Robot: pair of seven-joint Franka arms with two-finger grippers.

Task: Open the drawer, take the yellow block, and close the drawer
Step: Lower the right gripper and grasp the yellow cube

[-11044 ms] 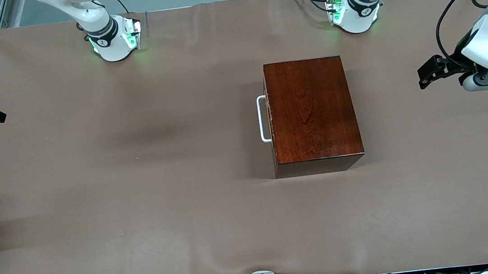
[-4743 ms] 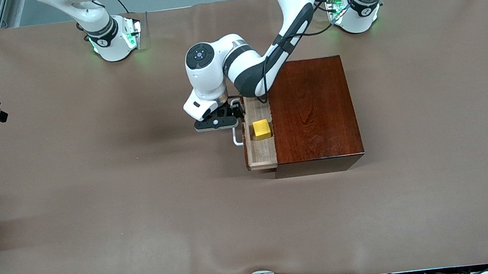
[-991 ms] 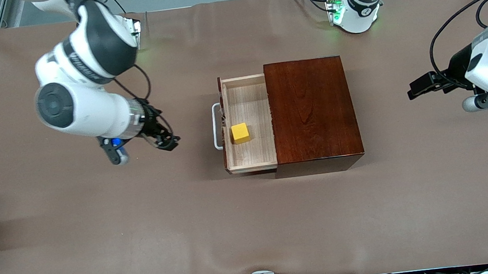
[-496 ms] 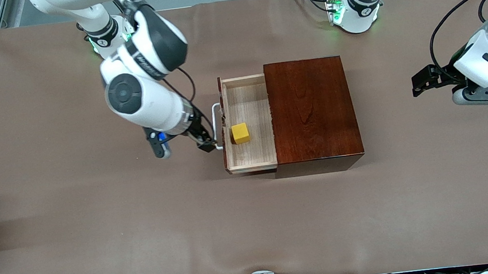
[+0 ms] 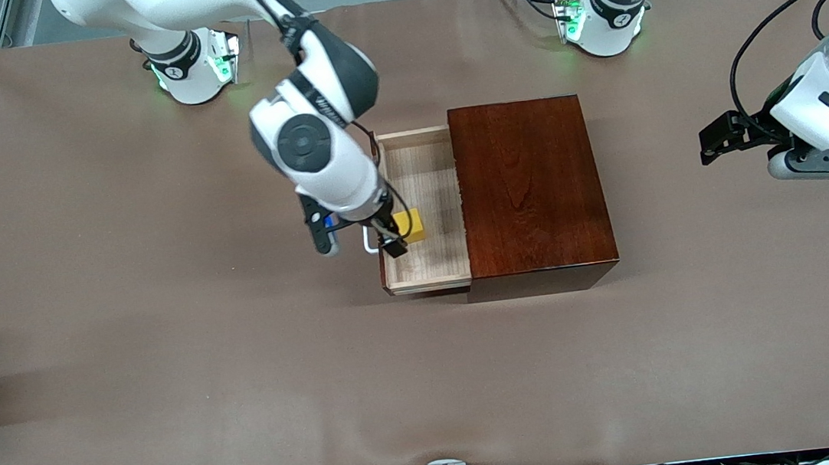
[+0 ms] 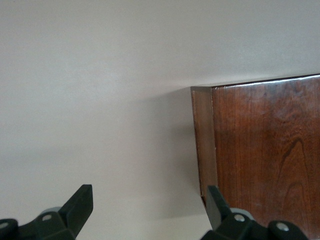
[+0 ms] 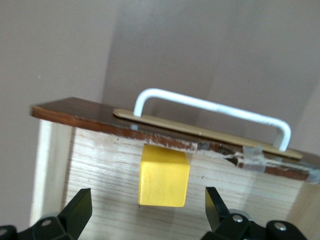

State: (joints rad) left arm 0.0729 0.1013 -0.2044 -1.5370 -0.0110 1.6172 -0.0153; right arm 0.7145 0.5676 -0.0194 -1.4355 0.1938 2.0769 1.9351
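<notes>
The drawer (image 5: 423, 208) stands pulled out at centre frame, with the block (image 5: 413, 224) on its floor against the front panel, near the handle (image 7: 210, 107). The right gripper (image 5: 391, 241) hovers over it, fingers spread wide. The block sits so tight to the panel that one descending finger could strike the rim or nudge it askew. The left gripper (image 5: 728, 134), also spread, waits at the frame's right edge above the bench (image 5: 128, 370).
</notes>
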